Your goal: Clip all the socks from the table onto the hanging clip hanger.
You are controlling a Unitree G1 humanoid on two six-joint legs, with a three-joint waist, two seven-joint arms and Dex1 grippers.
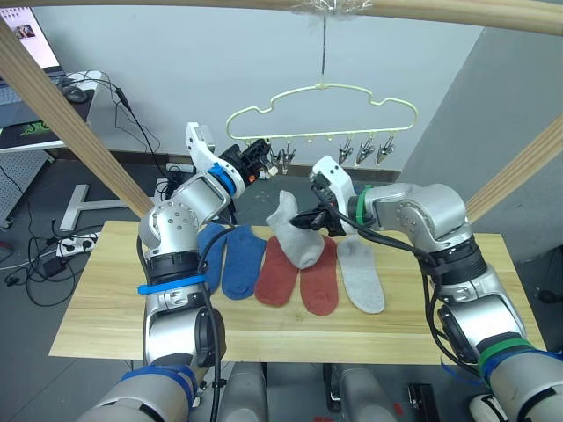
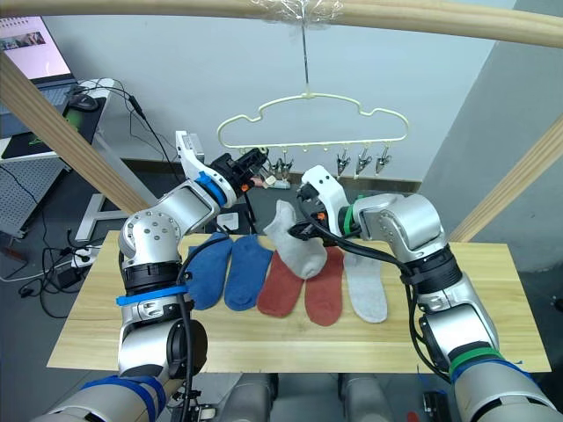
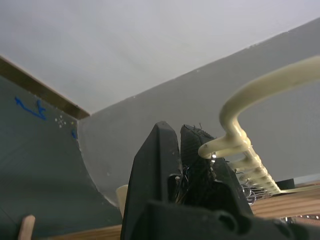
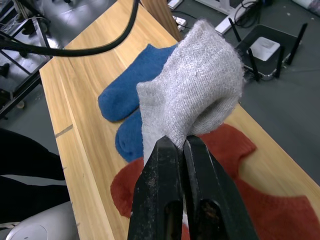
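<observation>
- No brand or readable label on any object; a monitor (image 2: 35, 48) at the far corner behind the table shows a lit page, text too small to read. Blue scribbles on the grey surface in the left wrist view are not legible.
- Clip hanger (image 1: 322, 112): thin pale yellow wire, cloud-shaped outline, hung by a slim hook from a round wooden beam (image 1: 422, 10) overhead. A row of small metal clips (image 1: 363, 151) hangs along its lower bar.
- Left tool (image 1: 255, 161): raised to the lower bar of the clip hanger at its left end. Left wrist view shows the two black fingers (image 3: 155, 165) close together with something dark and fuzzy between them, pale hanger loops just beside; whether they pinch a clip, cannot tell.
- Right tool (image 4: 181, 150): fingers pressed together, pinching a light grey sock (image 1: 294, 234), held lifted below the clip hanger and above the table (image 1: 114, 299). Right wrist view shows the knit texture and the open cuff bulging above the fingers; head views show the sock dangling with its toe end over the rust-red pair.
- On the table, below the clip hanger, side by side: two blue socks (image 1: 232, 258), two rust-red socks (image 1: 318, 286), one more light grey sock (image 1: 361, 277) at the right of the row. All soft knit, flat.
- Table: light yellowish wood planks, visible grain.
- Slanted wooden beams (image 1: 62, 110) frame both sides.
</observation>
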